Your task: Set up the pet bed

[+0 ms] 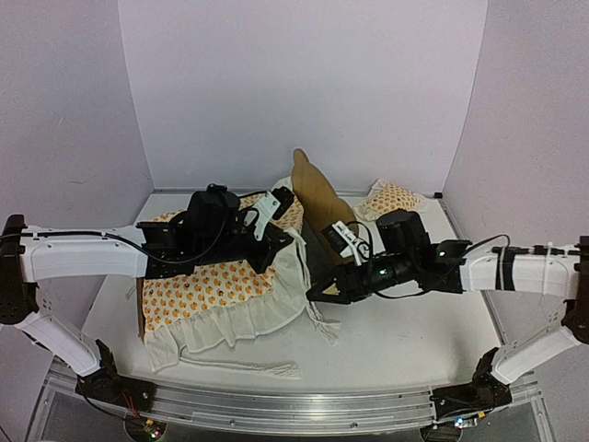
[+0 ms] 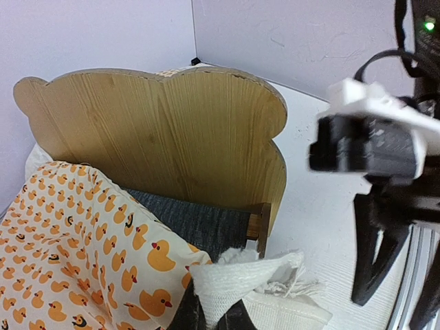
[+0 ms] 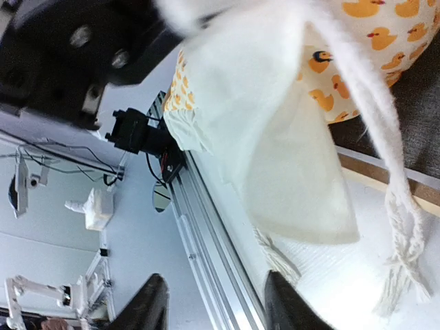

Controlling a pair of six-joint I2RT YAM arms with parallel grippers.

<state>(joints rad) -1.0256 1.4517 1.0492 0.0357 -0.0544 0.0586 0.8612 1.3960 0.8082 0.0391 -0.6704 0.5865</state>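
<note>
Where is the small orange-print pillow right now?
In the top view, the pillow lies toward the back right, beside the pet bed, just right of its upright headboard.

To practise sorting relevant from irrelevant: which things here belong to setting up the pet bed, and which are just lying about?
Belong to the job:
pet bed
duck-print bedding, pinched by the left gripper
right gripper, open nearby

Lying about:
small pillow, untouched at the back, though it matches the bedding
</note>
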